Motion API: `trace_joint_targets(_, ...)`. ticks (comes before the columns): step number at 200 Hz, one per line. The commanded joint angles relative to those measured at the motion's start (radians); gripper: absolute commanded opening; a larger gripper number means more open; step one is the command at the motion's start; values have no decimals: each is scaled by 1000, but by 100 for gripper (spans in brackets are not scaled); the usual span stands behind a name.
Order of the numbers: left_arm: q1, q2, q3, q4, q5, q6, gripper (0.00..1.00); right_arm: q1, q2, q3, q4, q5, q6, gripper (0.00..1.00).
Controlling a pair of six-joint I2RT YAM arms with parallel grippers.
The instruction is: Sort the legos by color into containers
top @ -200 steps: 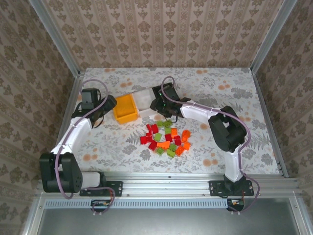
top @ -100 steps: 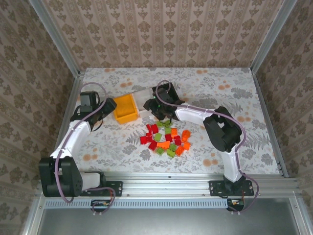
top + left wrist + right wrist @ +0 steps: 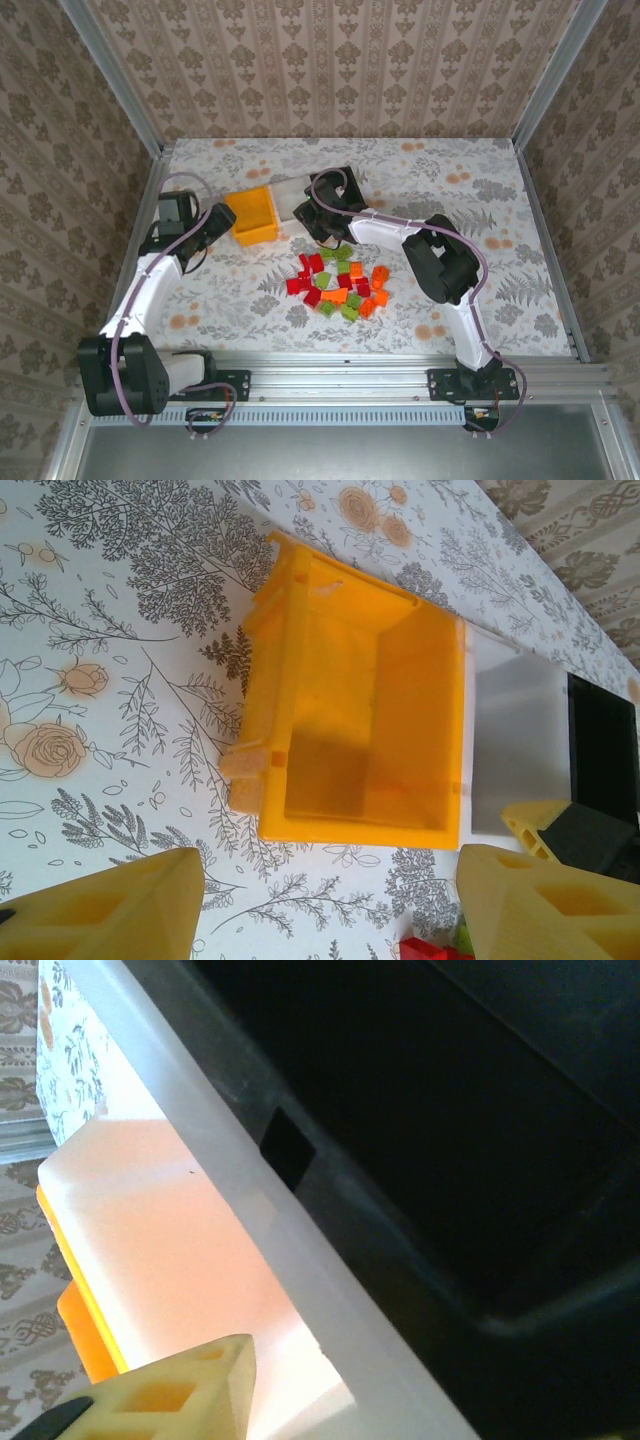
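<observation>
The legos (image 3: pixel 340 280), red, orange and light green, lie in a loose pile at the table's middle. Behind them the containers stand in a row: yellow-orange bin (image 3: pixel 252 215), white bin (image 3: pixel 288 198), and black bin (image 3: pixel 600 750), which the right arm mostly covers from above. My left gripper (image 3: pixel 325 910) is open just in front of the yellow-orange bin (image 3: pixel 360 740), holding nothing. My right gripper (image 3: pixel 322 212) sits over the white and black bins. One finger (image 3: pixel 170 1390) is inside the white bin (image 3: pixel 200 1260), beside its wall; the other finger is hidden.
All three bins look empty. A red lego (image 3: pixel 430 948) lies near my left gripper's right finger. Metal rails border the table. Open floral tabletop lies left of the yellow-orange bin and to the far right.
My right gripper has moved left and down onto the white and black bins. The row of bins has slid slightly left and back. My left gripper has drawn back a little.
</observation>
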State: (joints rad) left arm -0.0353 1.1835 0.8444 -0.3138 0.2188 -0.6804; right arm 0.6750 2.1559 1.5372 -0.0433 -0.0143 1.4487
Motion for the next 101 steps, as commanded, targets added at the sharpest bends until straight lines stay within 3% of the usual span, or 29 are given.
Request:
trace_joint_targets(1,16,-29,-9,-15,25,12,69,6,30,13,-6,36,75,36)
trace_joint_targets(29,24,-38,-7,-16,39,6,69,-2,32,34,-9,37,64,25)
trace_joint_targets(60,29,-44,-4,-19,50,0,69,-11,33,77,-66,53,4,21)
trace_joint_targets(101,35,-49,1,-29,56,1,69,-50,63,167,-156,31,-141,10)
